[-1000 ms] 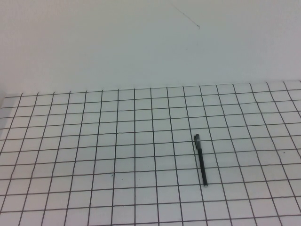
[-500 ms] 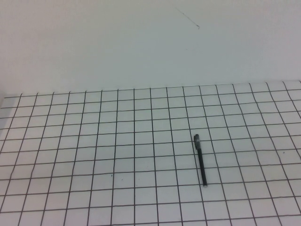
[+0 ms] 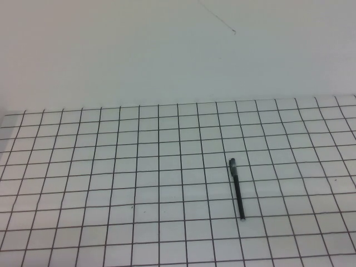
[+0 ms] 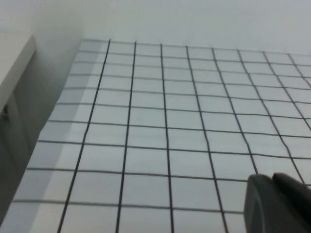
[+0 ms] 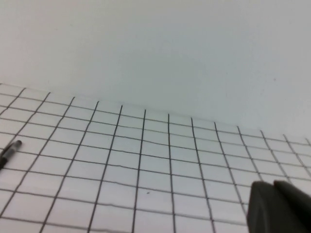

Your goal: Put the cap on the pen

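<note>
The pen (image 3: pixel 237 189) is thin and black and lies flat on the gridded table (image 3: pixel 111 167), right of centre in the high view. Its thicker end points away from me and a small silvery end points toward me. No separate cap piece shows. One end of the pen shows at the edge of the right wrist view (image 5: pixel 8 153). Neither arm is in the high view. My left gripper (image 4: pixel 272 177) shows only in its wrist view, shut and empty above bare grid. My right gripper (image 5: pixel 273 185) is also shut and empty, well away from the pen.
A plain white wall (image 3: pixel 167 50) rises behind the table, with a thin dark mark (image 3: pixel 219 22) on it. A pale panel or ledge (image 4: pixel 12 63) stands beside the table's edge in the left wrist view.
</note>
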You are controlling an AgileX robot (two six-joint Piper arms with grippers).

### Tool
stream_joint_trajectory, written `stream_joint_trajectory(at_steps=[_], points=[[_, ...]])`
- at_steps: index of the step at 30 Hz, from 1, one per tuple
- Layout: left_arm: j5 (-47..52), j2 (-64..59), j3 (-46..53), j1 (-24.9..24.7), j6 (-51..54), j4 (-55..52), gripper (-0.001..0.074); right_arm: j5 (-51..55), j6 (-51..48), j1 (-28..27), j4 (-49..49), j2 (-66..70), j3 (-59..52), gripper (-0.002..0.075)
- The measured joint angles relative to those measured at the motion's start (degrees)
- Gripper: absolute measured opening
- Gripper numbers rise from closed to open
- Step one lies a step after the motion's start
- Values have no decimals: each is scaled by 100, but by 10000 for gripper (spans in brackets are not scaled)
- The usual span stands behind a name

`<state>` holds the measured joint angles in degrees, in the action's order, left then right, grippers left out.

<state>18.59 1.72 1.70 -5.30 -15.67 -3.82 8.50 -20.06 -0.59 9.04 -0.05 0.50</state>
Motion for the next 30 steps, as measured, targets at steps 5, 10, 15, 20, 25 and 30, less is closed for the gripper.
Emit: stream_joint_trajectory(at_steps=[5, 10, 15, 20, 25, 30], points=[[-101, 0, 20, 346, 718, 230, 0, 358, 15, -64, 304, -158, -235, -3], [-138, 0, 20, 560, 856, 382, 0, 1098, -39, -64, 291, -158, -235, -3], [-138, 0, 20, 574, 856, 382, 0, 1115, -39, -64, 291, -158, -225, -3], [-138, -24, 20, 574, 856, 382, 0, 1104, -24, -2, 291, -158, -225, -3], [-138, -24, 20, 574, 856, 382, 0, 1042, -15, -2, 386, -131, -225, -3], [-138, -24, 20, 574, 856, 382, 0, 970, -15, -2, 400, -131, -225, -3]])
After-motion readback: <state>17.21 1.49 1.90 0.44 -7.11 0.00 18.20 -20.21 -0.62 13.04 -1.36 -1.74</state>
